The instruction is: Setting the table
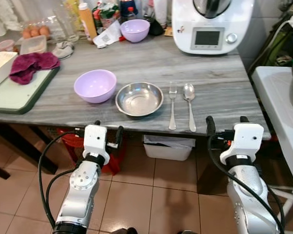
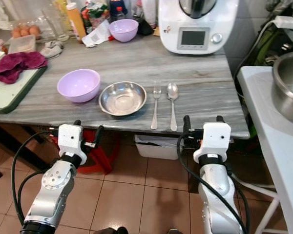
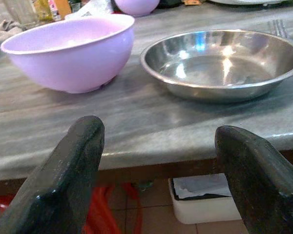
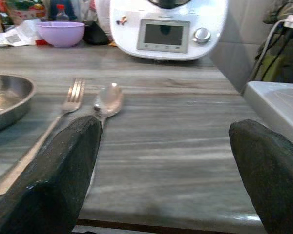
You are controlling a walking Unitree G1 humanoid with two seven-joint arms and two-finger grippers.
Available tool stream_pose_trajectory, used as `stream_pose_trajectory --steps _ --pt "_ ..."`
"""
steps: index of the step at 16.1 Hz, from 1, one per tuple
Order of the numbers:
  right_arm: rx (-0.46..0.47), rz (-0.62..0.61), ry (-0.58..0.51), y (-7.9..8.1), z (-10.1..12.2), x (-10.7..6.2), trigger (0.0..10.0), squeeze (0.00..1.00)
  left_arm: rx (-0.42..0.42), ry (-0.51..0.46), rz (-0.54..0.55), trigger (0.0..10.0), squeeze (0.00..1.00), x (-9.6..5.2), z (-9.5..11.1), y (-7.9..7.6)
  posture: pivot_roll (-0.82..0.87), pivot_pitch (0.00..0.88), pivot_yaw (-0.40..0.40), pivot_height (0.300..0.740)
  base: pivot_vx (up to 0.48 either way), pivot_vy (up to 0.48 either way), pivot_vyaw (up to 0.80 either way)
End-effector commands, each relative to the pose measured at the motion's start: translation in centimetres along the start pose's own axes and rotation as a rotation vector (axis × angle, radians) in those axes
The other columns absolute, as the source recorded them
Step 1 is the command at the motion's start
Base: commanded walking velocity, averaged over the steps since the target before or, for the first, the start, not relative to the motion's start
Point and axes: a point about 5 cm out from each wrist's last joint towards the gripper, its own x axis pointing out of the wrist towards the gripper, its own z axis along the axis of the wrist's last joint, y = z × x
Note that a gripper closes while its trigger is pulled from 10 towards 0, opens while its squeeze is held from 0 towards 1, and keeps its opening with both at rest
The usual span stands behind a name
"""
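Hovering just off the near table edge: both grippers, at about tabletop height, forearms angled up from below, fingers pointing across the table.

Left gripper [image 1: 107, 130]: fingers spread wide, nothing held. Right gripper [image 1: 226, 120]: same, wide open and empty.

Surface is a grey marble-look table [image 1: 136, 68] over a tan tiled floor [image 1: 151, 195]. White bin [image 1: 168, 147] and something red sit under the table.

Relative to the left gripper: lilac bowl [image 1: 94, 86] just ahead and slightly to its left, steel dish [image 1: 139, 98] just ahead and to its right; the two sit just beside each other.

Relative to the right gripper: fork [image 1: 173, 104] and spoon [image 1: 189, 105] lie ahead and to its left, side by side, handles toward the near edge, spoon the nearer one.

Far beyond: white kitchen machine [image 1: 212, 24], second lilac bowl [image 1: 135, 30], bottles and clutter at the back, cutting board [image 1: 19, 92] with a magenta cloth [image 1: 31, 64] far left. White side table [image 1: 283, 117] to the right of the right gripper.
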Motion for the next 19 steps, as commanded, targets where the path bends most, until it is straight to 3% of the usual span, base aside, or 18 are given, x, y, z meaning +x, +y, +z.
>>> stream_pose_trajectory --steps 1,9,13,19 --pt "0.026 0.014 0.011 0.34 -0.04 0.1 10.0 0.0 0.01 0.022 0.004 10.0 0.0 -0.11 -0.32 0.33 -0.12 0.109 0.092 0.74 0.0 0.0 0.0" --pt "0.032 -0.038 0.036 -0.46 -0.22 0.39 10.0 0.0 0.007 0.03 -0.018 10.0 0.0 0.0 -0.4 -0.03 -0.13 0.119 0.101 0.74 -0.249 0.0 0.0" --pt "0.001 -0.038 0.049 -0.47 -0.42 0.47 10.0 0.0 0.008 0.033 -0.022 10.0 0.0 -0.03 -0.44 -0.09 -0.13 0.12 0.1 0.74 -0.258 0.0 0.0" --pt "0.031 -0.008 0.059 0.05 -0.47 0.8 10.0 0.0 0.009 0.037 -0.028 10.0 0.0 0.11 -0.5 -0.08 -0.13 0.114 0.101 0.74 -0.256 0.0 0.0"
